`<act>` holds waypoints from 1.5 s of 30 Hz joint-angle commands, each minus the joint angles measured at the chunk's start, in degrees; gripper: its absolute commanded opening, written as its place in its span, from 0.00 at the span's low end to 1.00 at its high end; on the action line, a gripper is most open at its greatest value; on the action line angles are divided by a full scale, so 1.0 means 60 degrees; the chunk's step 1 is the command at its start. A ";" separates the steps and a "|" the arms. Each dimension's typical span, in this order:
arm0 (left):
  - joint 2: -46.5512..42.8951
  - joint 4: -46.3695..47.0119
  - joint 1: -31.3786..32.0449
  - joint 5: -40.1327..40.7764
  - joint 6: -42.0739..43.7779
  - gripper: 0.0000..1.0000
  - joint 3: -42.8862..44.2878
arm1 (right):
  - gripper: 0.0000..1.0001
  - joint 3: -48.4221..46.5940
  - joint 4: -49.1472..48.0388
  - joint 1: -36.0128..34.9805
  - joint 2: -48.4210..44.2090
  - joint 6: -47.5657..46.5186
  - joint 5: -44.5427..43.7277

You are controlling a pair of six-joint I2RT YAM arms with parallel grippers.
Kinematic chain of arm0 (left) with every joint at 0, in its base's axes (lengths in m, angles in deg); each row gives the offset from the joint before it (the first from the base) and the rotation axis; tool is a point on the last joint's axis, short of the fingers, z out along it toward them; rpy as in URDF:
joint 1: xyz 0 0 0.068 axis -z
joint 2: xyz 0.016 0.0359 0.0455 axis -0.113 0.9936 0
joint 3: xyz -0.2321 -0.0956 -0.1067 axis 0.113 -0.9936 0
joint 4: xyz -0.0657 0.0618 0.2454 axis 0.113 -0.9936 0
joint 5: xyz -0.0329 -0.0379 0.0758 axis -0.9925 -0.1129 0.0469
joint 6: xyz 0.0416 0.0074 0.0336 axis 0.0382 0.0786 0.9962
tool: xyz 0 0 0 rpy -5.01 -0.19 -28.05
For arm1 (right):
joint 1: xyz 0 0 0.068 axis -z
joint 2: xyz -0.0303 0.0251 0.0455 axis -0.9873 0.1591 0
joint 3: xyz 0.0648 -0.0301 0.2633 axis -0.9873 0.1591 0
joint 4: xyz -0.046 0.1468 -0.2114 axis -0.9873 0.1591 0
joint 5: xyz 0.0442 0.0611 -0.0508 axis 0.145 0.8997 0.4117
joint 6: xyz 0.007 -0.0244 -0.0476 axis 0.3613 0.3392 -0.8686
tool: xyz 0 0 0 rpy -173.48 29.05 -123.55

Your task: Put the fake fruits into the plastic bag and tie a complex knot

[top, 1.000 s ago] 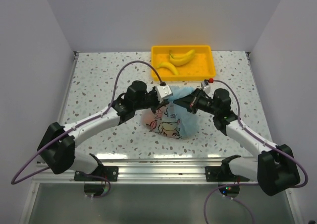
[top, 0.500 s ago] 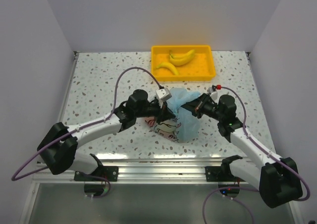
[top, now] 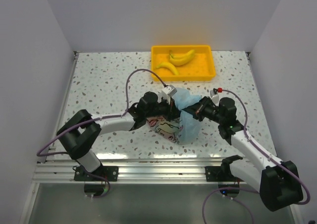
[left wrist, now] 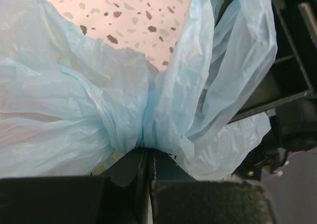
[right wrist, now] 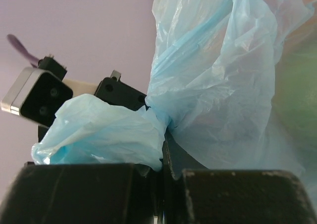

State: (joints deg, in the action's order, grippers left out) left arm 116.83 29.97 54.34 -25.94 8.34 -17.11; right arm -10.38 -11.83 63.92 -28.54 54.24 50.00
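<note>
The light-blue plastic bag (top: pixel 184 119) with a cartoon print lies mid-table, bulging with fruit that shows only as faint colour through the film. My left gripper (top: pixel 170 111) is shut on the bag's bunched film (left wrist: pixel 148 120) at its left top. My right gripper (top: pixel 196 110) is shut on a twisted handle end of the bag (right wrist: pixel 106 135) at its right top. Both grippers are close together over the bag. Three yellow bananas (top: pixel 176 61) lie in the yellow tray (top: pixel 208 71) at the back. No finished knot shows.
The yellow tray stands at the far middle of the speckled table (top: pixel 99 80). White walls enclose the table on three sides. The left arm's purple cable (top: pixel 133 78) loops above the table left of the bag.
The left arm has slid right and lower along the bag, and both grippers have drawn down and nearer me with the film. The bag has shifted slightly toward the front.
</note>
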 commanded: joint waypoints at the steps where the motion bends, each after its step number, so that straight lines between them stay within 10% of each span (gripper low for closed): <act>1: 0.0452 0.1990 0.0051 -0.0263 -0.1502 0.00 0.0008 | 0.00 0.0038 -0.0240 -0.0079 -0.0383 -0.0373 0.0096; 4: 0.0542 0.2900 0.0095 -0.0365 -0.2294 0.00 -0.0050 | 0.00 -0.0239 0.0007 -0.0079 -0.0427 -0.0957 0.0432; 6: 0.0513 0.2886 0.0081 -0.0496 -0.2383 0.00 -0.0094 | 0.17 -0.0824 0.0636 -0.0079 -0.0369 -0.2050 0.1015; 14: 0.0234 0.3150 -0.0168 -0.0643 -0.2721 0.00 -0.0870 | 0.59 -0.5437 0.8982 0.1090 0.0231 -1.0353 0.2806; 18: 0.0161 0.3121 -0.0212 -0.0702 -0.2618 0.00 -0.0900 | 0.73 -0.6829 1.0978 0.2773 0.0086 -1.1871 0.3084; 22: 0.0205 0.3004 -0.0271 -0.0746 -0.2530 0.00 -0.0739 | 0.70 -0.7608 1.1742 0.3582 0.0289 -1.2356 0.3275; 28: 0.0234 0.2872 -0.0256 -0.0878 -0.2574 0.00 -0.0563 | 0.30 -0.6791 1.1086 0.3920 0.1795 -1.2648 0.2527; 32: 0.0249 0.2988 -0.0256 -0.0995 -0.2735 0.00 -0.0534 | 0.21 -0.6043 0.9388 0.3687 0.2602 -1.1907 0.3041; 40: 0.0234 0.3003 -0.0285 -0.0966 -0.2882 0.00 -0.0212 | 0.23 -0.5237 0.8416 0.1826 0.2986 -1.1607 0.2894; 45: 0.0321 0.3106 -0.0447 -0.1097 -0.2882 0.00 0.0168 | 0.55 -0.4797 0.9018 0.1680 0.2825 -1.2107 0.3245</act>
State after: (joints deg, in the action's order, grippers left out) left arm 119.92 44.79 52.51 -31.50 -8.29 -19.67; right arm -40.63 41.98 74.52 -9.46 -16.62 66.81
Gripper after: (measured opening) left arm 0.028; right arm 0.521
